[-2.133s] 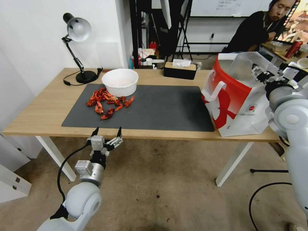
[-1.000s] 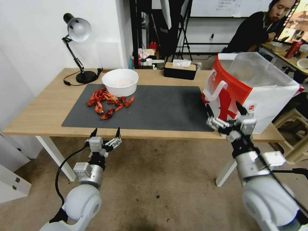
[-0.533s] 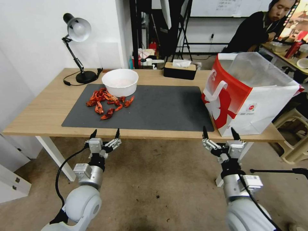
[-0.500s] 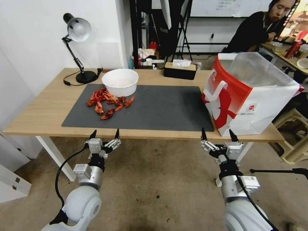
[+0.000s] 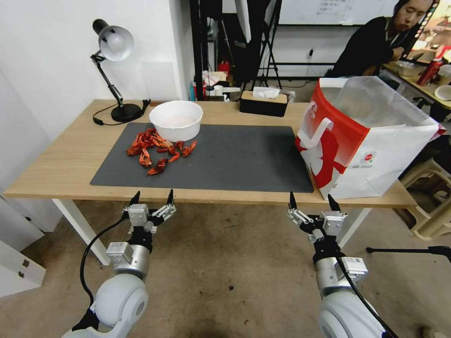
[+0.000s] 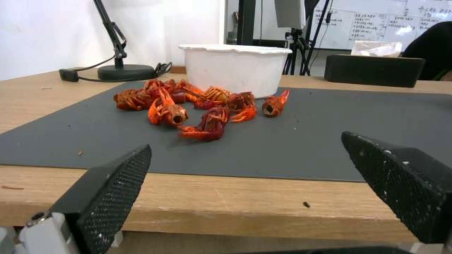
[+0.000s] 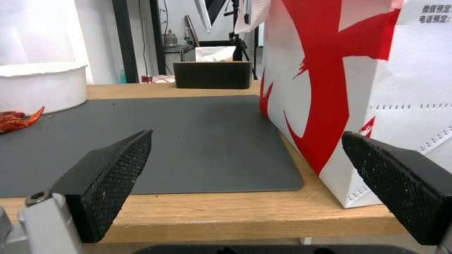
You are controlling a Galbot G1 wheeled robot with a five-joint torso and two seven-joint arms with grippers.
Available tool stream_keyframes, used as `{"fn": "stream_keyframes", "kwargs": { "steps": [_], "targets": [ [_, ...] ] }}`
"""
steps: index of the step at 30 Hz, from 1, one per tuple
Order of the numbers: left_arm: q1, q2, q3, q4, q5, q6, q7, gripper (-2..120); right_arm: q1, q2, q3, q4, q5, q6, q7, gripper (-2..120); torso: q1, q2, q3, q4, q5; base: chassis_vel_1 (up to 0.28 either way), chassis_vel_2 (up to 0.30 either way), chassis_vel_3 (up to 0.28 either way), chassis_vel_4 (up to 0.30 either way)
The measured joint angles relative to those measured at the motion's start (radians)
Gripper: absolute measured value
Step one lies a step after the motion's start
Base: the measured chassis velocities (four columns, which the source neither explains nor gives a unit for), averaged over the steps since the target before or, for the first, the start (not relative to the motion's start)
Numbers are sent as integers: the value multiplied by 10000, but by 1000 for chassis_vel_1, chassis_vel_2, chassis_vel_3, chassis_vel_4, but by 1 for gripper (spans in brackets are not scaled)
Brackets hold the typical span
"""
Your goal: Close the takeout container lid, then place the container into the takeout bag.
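Takeout bag (image 5: 357, 150): white paper, red logo, white handle, silvery lining. Mat (image 5: 235, 159): dark grey. Table (image 5: 61, 159): light wood grain. Bowl (image 5: 175, 120): white. Crayfish (image 5: 157, 149): orange-red. Tissue box (image 5: 263, 103): black, possibly wood-topped. Lamp (image 5: 112, 47): black.

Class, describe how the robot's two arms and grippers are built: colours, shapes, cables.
Both arms have rounded white shells with silver-grey wrist cylinders. The left gripper and right gripper have metal frames and black, wedge-shaped fingers with crosshatched pads. A black cable loops beside each arm.
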Motion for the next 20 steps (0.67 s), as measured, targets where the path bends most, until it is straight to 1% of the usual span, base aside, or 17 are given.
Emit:
{"fn": "stream_keyframes", "kwargs": {
  "steps": [20],
  "targets": [
    [60, -31, -24, 12, 49, -27, 7, 100, 48, -32, -19, -66, 56, 42, -138, 100, 0, 0, 0, 0, 1, 0, 0, 0, 0]
  ]
}}
